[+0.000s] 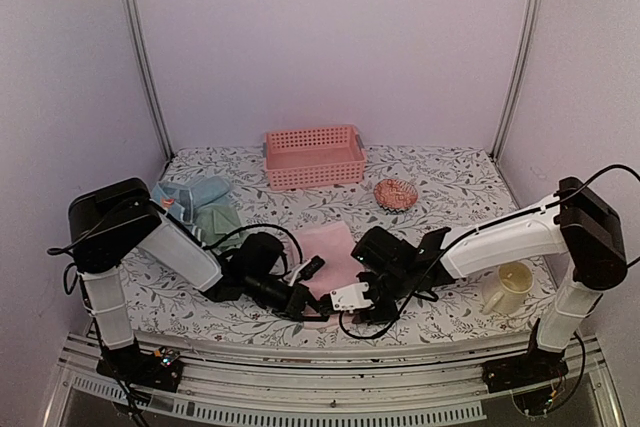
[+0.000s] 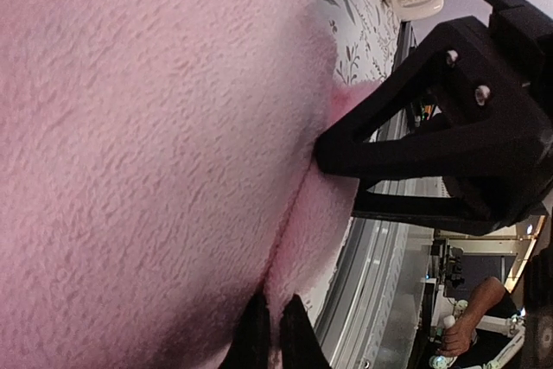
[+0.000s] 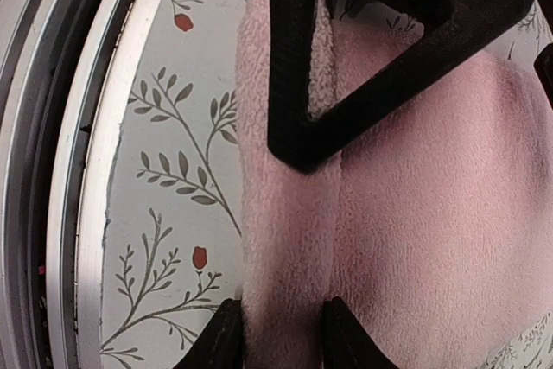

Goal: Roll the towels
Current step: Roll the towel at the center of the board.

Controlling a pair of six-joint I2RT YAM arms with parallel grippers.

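Observation:
The pink towel (image 1: 330,247) lies near the table's front edge, and its near edge is turned up into a narrow fold (image 3: 289,239). My left gripper (image 2: 275,330) is shut on that fold, pinching a ridge of pink cloth (image 2: 155,127) between its tips. From the other side, my right gripper (image 3: 283,334) stands open with one finger on each side of the same fold. In the top view both grippers, left (image 1: 312,305) and right (image 1: 345,299), meet at the towel's front edge. The spotted blue towel (image 1: 180,197), light blue towel (image 1: 210,187) and sage green towel (image 1: 218,219) lie heaped at the left.
A pink slatted basket (image 1: 314,157) stands at the back centre. A small reddish round object (image 1: 396,193) sits to its right. A cream cup (image 1: 507,290) stands at the front right near the right arm's base. The metal table rail (image 3: 78,170) runs just beside the fold.

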